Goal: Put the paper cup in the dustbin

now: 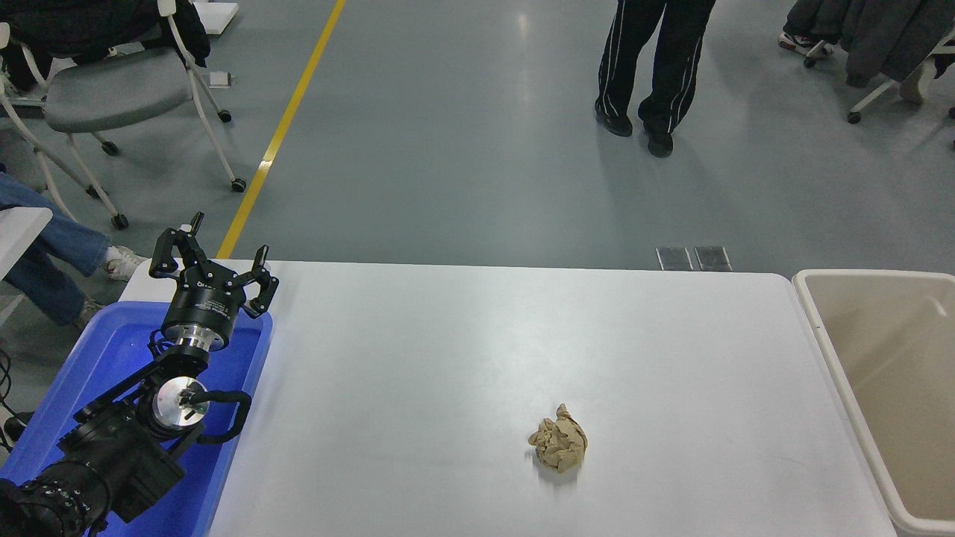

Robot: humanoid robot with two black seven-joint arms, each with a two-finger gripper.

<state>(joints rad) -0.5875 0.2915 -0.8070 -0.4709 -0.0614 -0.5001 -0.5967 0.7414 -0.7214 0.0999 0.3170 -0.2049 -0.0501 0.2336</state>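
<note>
The paper cup lies crumpled on the table. The dustbin (821,328), a large beige bin with a white rim, stands off the table's right edge; the part of its inside that shows holds nothing. My left gripper (224,250) is parked at the lower left above a blue tray, open and empty. My right arm and gripper are out of view.
The crumpled tan paper cup (559,442) lies on the white table (448,358), right of centre near the front. A blue plastic tray (104,358) sits at the table's left edge under my left arm. A person's legs (649,67) are on the floor beyond the table. Chairs (112,89) stand at the far left.
</note>
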